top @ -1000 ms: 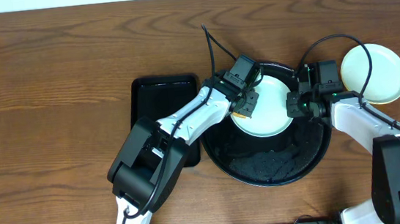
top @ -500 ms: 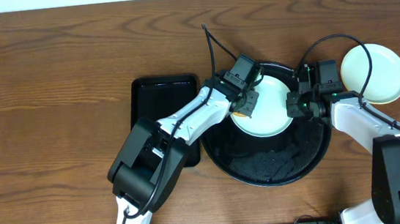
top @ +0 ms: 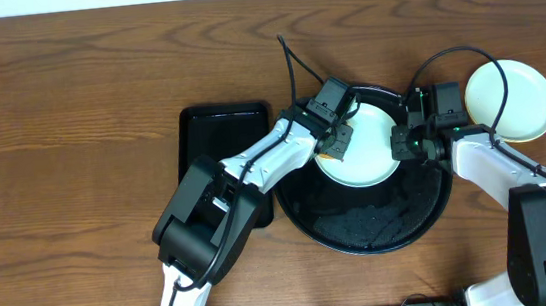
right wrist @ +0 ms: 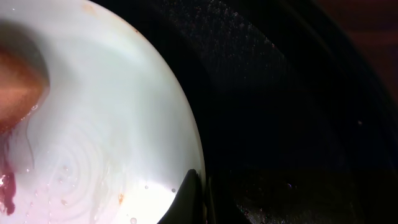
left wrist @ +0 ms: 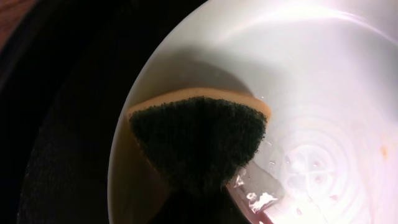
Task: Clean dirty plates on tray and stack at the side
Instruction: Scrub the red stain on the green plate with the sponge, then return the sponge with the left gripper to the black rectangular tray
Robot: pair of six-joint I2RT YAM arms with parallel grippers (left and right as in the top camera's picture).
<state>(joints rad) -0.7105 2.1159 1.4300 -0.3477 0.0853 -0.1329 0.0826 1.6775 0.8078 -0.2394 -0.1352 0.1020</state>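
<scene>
Mint-white plate [top: 369, 154] on round tray [top: 361, 233]: R gripper [top: 399, 144] clenched on R rim; L gripper [top: 337, 145] grasps sponge [left wrist: 199, 140], red smear [right wrist: 7, 186] just centre-ward.

A plate [top: 369, 154] sits in the tray [top: 361, 230], sponge [left wrist: 199, 140] on it; small tray [top: 220, 128] left, other plate [top: 514, 100] right, on the desk [top: 68, 112].

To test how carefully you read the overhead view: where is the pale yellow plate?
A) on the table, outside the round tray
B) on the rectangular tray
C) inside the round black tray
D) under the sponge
A: the pale yellow plate lies on the wooden table, beyond the round tray and its rim.
</scene>
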